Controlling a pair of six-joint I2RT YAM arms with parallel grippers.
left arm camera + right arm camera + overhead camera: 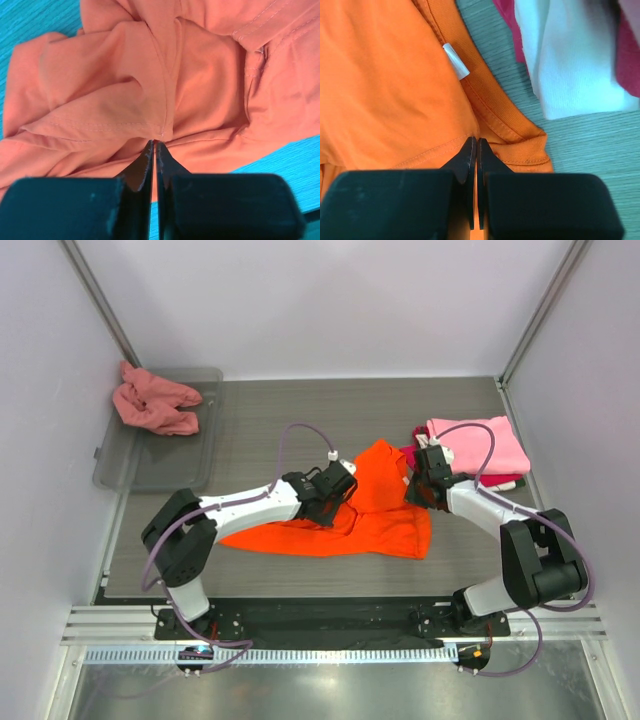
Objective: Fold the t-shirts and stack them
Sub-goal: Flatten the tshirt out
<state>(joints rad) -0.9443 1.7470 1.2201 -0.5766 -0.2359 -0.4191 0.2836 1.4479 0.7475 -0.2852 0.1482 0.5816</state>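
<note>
The bright orange t-shirt lies rumpled on the table's middle, partly lifted at its upper edge. My left gripper is shut, pinching a fold of it by a seam. My right gripper is shut on its edge beside the collar, below the white neck label. The light pink t-shirt lies folded at the right on the crimson red t-shirt; both show in the right wrist view, pink and red. The salmon-pink t-shirt lies crumpled in the tray.
A clear grey plastic tray stands at the back left of the wooden table. White walls with metal posts close in the back and sides. A black rail and the arm bases run along the near edge.
</note>
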